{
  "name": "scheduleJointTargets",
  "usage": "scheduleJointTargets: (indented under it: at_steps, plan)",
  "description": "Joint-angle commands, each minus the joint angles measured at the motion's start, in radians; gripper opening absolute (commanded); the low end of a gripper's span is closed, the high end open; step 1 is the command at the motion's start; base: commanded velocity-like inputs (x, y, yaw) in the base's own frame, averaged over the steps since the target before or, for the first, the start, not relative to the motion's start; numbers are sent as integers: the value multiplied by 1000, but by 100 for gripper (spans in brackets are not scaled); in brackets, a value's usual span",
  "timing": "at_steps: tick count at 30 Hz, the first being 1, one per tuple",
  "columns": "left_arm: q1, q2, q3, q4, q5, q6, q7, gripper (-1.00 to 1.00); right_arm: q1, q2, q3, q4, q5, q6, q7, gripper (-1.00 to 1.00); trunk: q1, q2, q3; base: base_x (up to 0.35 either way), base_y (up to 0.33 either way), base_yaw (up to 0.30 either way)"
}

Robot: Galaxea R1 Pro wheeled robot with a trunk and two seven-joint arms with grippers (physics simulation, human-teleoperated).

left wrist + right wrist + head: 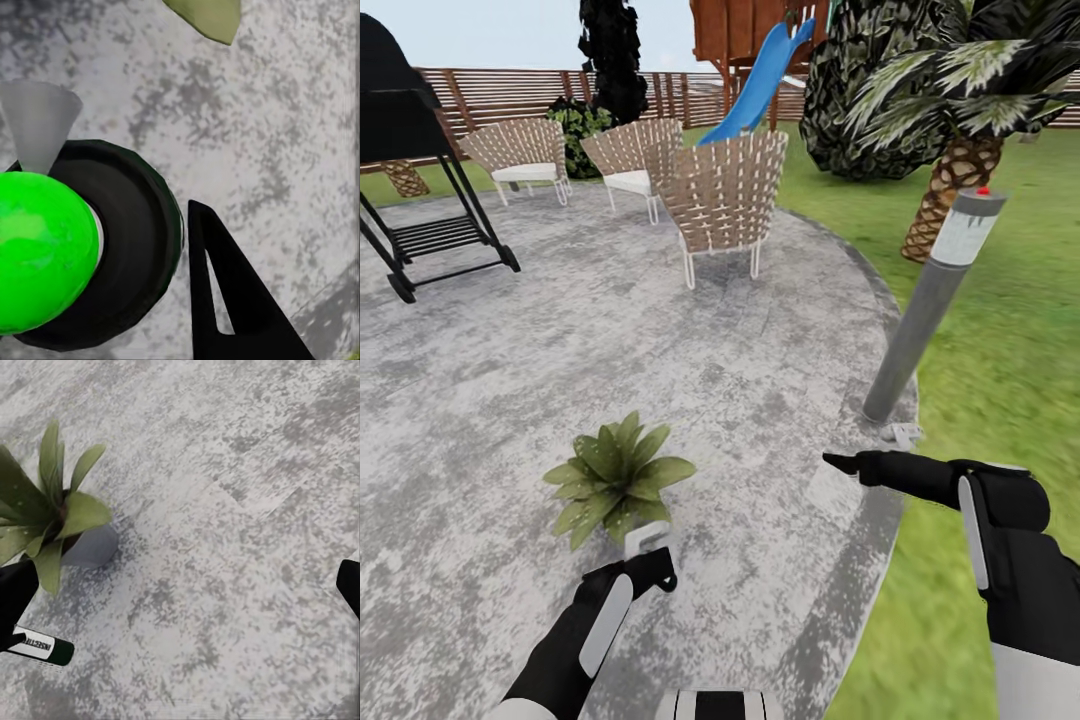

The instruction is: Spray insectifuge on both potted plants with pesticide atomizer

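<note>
A potted plant [615,480] with broad green leaves sits low on the grey stone patio [560,330] of the garden. Just in front of it, my left gripper [650,572] is shut on the pesticide atomizer [646,540], whose whitish head pokes out towards the leaves. In the left wrist view the atomizer [45,247] is seen end-on as a bright green round with a dark ring, beside a black finger [225,300]. My right gripper [844,463] hovers open to the plant's right, pointing at it. Its view holds the plant [52,514] and the labelled dark bottle [43,648]. A few small drops of insectifuge show on the leaves.
A tall grey post [930,300] with a red top leans at the patio's right edge, beside lawn [1000,380] and a palm [950,190]. Woven chairs [725,195], a black grill stand [430,230], a blue slide [760,80] and the wooden fence [510,95] lie farther back.
</note>
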Motion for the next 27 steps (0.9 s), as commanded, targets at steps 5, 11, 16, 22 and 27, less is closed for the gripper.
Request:
scheduleJointTargets:
  at_steps: [5, 11, 16, 22, 27]
  plan:
    - [0, -2, -2, -1, 11, -4, 9, -100, 1, 16, 51, 8, 29, 3, -122, 100, 0, 0, 2, 272, -227, 268]
    - [0, -17, -4, 6, 10, -4, 8, -100, 1, 24, 120, 10, 27, 3, -240, 100, 0, 0, 4, 157, -302, 189]
    - [11, -7, -17, 29, 23, -15, -3, -100, 12, 35, 133, 3, 25, -8, -237, 100, 0, 0, 4, -10, -205, 14]
    - [12, 27, -51, 35, 43, -49, -35, -100, 10, 56, 133, 2, 24, -25, -237, 100, 0, 0, 4, 0, 0, 0]
    - [12, 35, -58, 35, 43, -77, -47, -100, 10, 56, 133, 2, 24, -25, -237, 100, 0, 0, 4, 0, 0, 0]
